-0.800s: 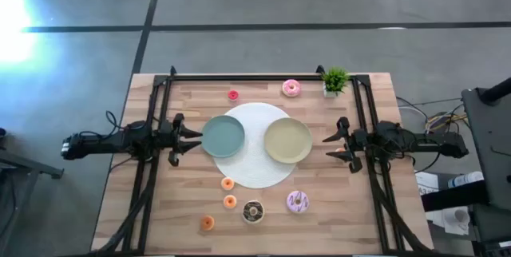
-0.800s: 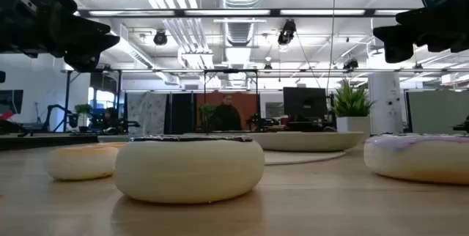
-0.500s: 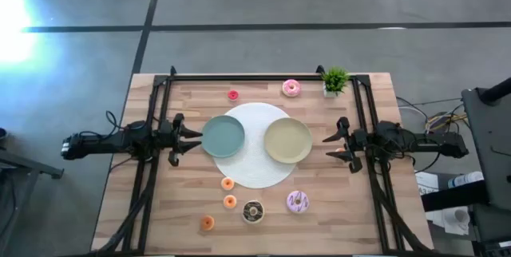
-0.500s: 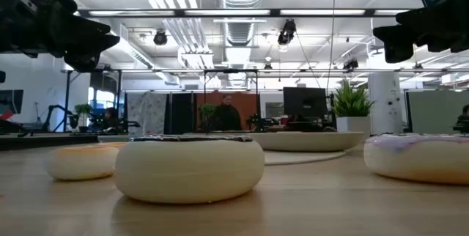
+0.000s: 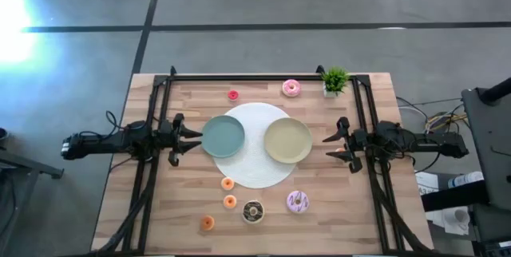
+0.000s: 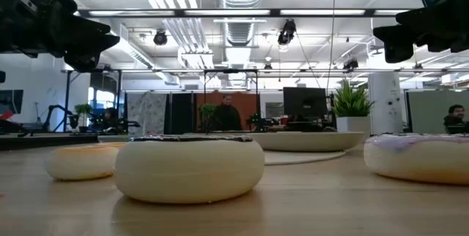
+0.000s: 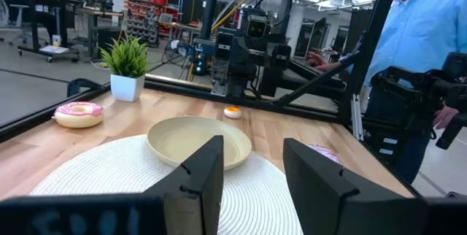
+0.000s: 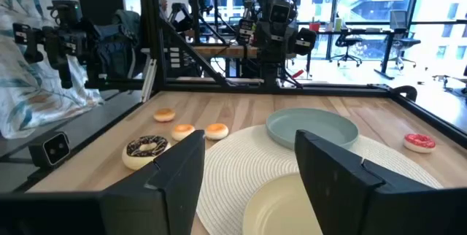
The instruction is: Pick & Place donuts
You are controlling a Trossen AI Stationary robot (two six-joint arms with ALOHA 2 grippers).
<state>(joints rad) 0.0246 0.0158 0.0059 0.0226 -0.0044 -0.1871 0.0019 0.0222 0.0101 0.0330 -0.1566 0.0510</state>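
Donuts lie flat on the wooden table: a pink-iced one (image 5: 291,88) and a small red one (image 5: 233,95) near the far edge, a lilac sprinkled one (image 5: 298,202), a dark chocolate one (image 5: 253,211) and three small orange ones (image 5: 229,201) near the near edge. My left gripper (image 5: 194,137) hovers open at the table's left, beside the blue-grey plate (image 5: 223,137). My right gripper (image 5: 328,146) hovers open at the right, beside the yellow-green plate (image 5: 288,140). Both plates rest on a white round mat (image 5: 257,169).
A small green potted plant (image 5: 334,81) stands at the far right corner. A black frame (image 5: 263,77) runs along the far edge and both sides of the table. A person in a blue shirt (image 7: 430,16) stands beyond the table in the left wrist view.
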